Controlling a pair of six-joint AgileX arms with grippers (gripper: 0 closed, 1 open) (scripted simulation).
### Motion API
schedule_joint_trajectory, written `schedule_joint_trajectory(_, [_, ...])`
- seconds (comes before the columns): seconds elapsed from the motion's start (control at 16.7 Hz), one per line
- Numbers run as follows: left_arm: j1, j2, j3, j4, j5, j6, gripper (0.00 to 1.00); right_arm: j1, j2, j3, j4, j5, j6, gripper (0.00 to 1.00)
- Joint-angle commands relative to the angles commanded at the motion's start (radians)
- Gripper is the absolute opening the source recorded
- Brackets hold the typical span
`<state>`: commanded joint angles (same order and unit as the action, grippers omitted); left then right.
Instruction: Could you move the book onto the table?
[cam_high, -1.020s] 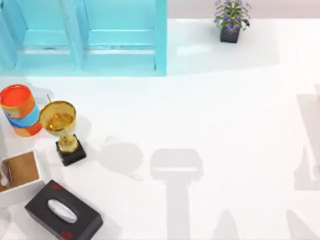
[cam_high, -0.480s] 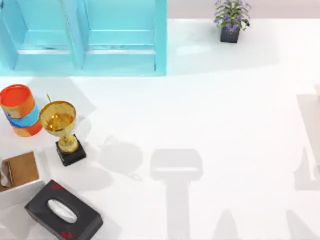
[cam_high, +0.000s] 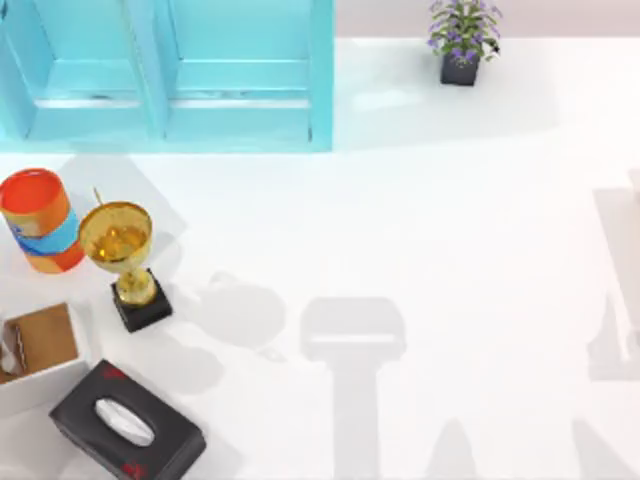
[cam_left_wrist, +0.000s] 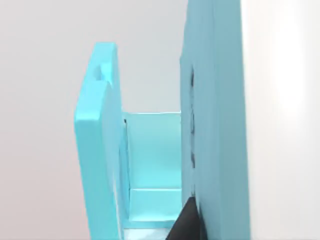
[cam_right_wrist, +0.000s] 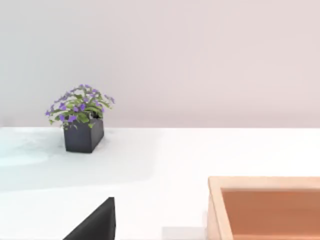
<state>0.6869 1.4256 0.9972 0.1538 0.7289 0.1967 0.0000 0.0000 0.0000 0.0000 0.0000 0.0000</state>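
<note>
The left gripper (cam_left_wrist: 186, 225) shows as a dark tip at the foot of the turquoise shelf cabinet (cam_left_wrist: 215, 125), whose open compartment lies straight ahead of the jaws and close. The right gripper (cam_right_wrist: 95, 222) sits low over the white tabletop (cam_right_wrist: 165, 160), with a potted plant (cam_right_wrist: 80, 120) well ahead of the jaws and a wooden box (cam_right_wrist: 265, 207) near beside them. Whether either pair of jaws is released or clenched cannot be told, nor where the book lies relative to them. From above, a gold trophy (cam_high: 122, 250), an orange canister (cam_high: 38, 220) and a black tissue box (cam_high: 125, 425) stand on the tabletop.
</note>
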Motion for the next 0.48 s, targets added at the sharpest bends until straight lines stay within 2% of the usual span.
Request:
schedule_joint_trajectory(0.24, [-0.108, -0.003, 0.026, 0.048, -0.080, -0.102, 0.00, 0.000, 0.000, 0.000, 0.000, 0.000, 0.000, 1.00])
schedule_joint_trajectory(0.48, [-0.326, -0.017, 0.088, 0.154, -0.236, -0.302, 0.00, 0.000, 0.000, 0.000, 0.000, 0.000, 0.000, 1.00])
